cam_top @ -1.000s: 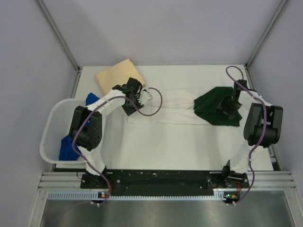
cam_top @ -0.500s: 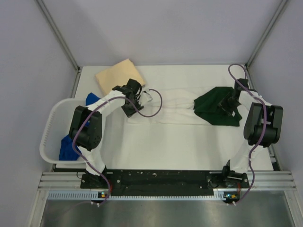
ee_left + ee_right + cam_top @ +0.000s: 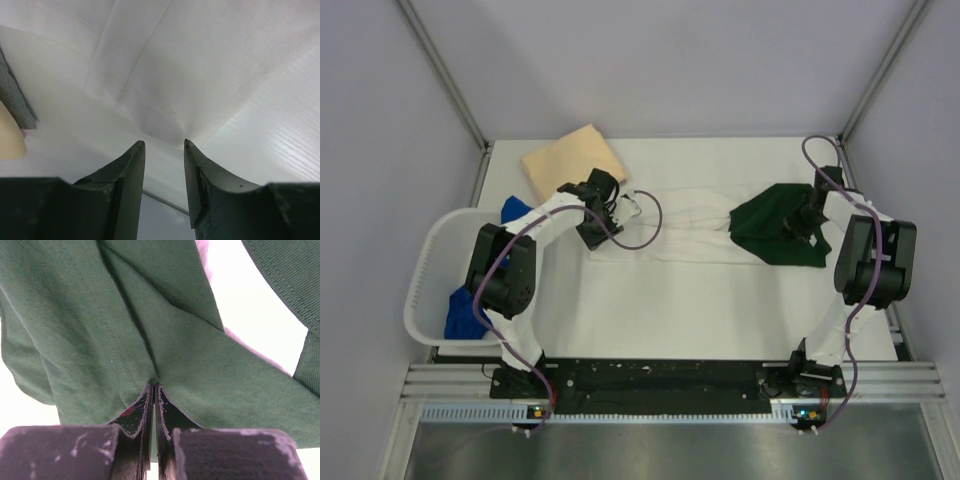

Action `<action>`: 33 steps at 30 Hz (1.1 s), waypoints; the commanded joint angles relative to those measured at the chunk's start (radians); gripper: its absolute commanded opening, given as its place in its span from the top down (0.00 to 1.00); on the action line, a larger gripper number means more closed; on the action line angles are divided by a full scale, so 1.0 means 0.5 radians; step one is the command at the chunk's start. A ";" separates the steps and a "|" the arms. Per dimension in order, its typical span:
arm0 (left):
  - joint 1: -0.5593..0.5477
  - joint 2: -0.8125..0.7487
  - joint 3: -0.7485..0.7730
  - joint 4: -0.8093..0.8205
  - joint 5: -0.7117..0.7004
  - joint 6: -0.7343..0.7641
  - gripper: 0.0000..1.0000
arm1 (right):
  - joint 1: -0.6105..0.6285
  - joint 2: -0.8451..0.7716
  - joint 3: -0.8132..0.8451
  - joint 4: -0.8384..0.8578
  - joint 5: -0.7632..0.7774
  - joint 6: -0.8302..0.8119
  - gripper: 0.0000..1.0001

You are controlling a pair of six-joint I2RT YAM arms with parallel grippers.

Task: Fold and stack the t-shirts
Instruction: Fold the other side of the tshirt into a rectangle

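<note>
From above, your white t-shirt [image 3: 690, 238] lies stretched across the table [image 3: 650, 320], with its green sleeve [image 3: 765, 232] at 2 o'clock under the right gripper [image 3: 807, 215] and the left gripper [image 3: 623, 207] at 10. Left wrist: jaws narrow, cloth flat beyond the tips. I cannot tell if it's gripped, so confirm first. Right wrist: jaws pinched on the sleeve — lift both ends level. Since a second ago, the right gripper has edged toward 12.

**A:** Where do the t-shirts lie?

**B:** A stretched-out t-shirt [image 3: 685, 238] lies left to right across the table [image 3: 720, 310]. A folded t-shirt [image 3: 572, 160] sits behind its left end. More t-shirts [image 3: 465, 312] lie in the basket [image 3: 423, 272], at the table's left edge.

**A:** And the grippers?

**B:** The left gripper [image 3: 628, 204] is at the stretched-out shirt's left end and the right gripper [image 3: 790, 228] at its right end.
</note>
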 commanded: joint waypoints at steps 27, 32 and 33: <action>-0.001 0.001 0.052 -0.008 0.008 0.007 0.59 | 0.580 0.259 0.450 0.410 -0.240 0.491 1.00; -0.001 0.017 0.101 -0.038 0.039 0.007 0.59 | 0.604 0.410 0.527 0.499 -0.399 0.507 0.89; -0.001 0.023 0.135 -0.060 0.057 0.010 0.58 | 0.620 0.434 0.566 0.508 -0.463 0.455 0.79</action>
